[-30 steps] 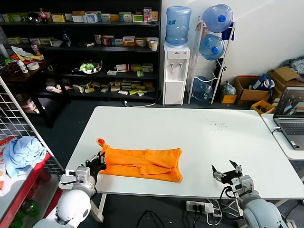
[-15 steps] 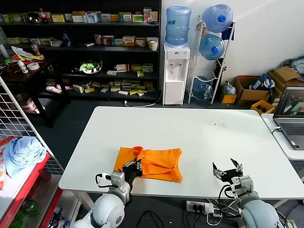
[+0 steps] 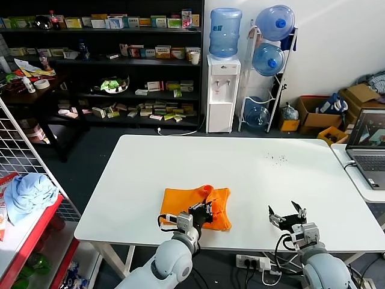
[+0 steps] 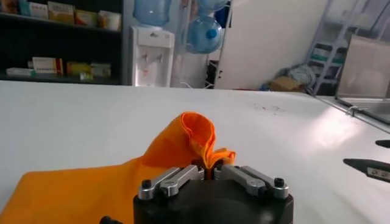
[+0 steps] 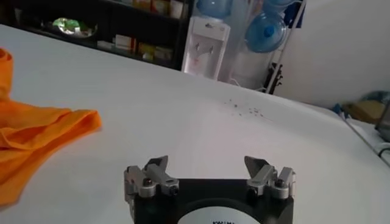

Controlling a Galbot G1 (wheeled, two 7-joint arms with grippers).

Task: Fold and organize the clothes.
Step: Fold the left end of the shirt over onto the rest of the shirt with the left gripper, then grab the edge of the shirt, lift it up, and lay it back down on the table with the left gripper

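Behind left gripper (image 3: 206, 210), T-shirt (image 3: 180, 200) edge.

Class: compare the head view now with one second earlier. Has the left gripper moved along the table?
Yes. The left gripper, shut on the orange T-shirt, has moved along the table's near edge toward the idle right gripper.

Count from my side: one orange T-shirt (image 3: 191, 200) on the one white table (image 3: 252, 174). Two grippers: my left gripper (image 3: 203, 212), my right gripper (image 3: 287, 218). Off-table: four water bottles (image 3: 225, 31), one dispenser (image 3: 222, 93), one laptop (image 3: 368, 147), one light blue cloth bundle (image 3: 27, 194).
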